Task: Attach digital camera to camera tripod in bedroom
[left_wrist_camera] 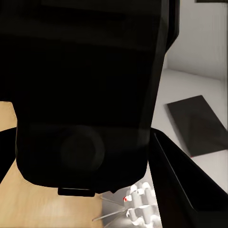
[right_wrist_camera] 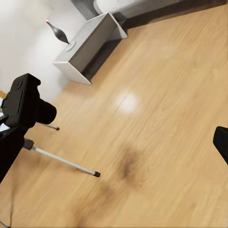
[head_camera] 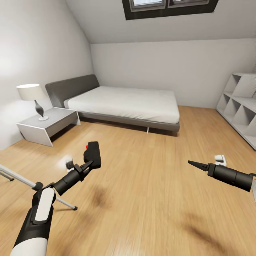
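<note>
Left claw (head_camera: 86,164) pinching small black boxy digital camera (head_camera: 93,153), red button up, above light wood floor (head_camera: 142,199). Right claw (head_camera: 195,164) open, empty. Thin silver tripod legs (head_camera: 21,180) with black feet lie low at left. Risk: smooth plastic body twisting in grip during mounting; slender legs tipping if nudged.

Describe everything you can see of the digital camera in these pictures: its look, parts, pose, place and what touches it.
The digital camera is a small, boxy, matte black body with a red button on its upper edge. The right wrist view shows a short round lens barrel sticking out from it. It is held in the air above the wood floor, clamped in the left hand, low at the left of the head view. Nothing else touches it.
</note>
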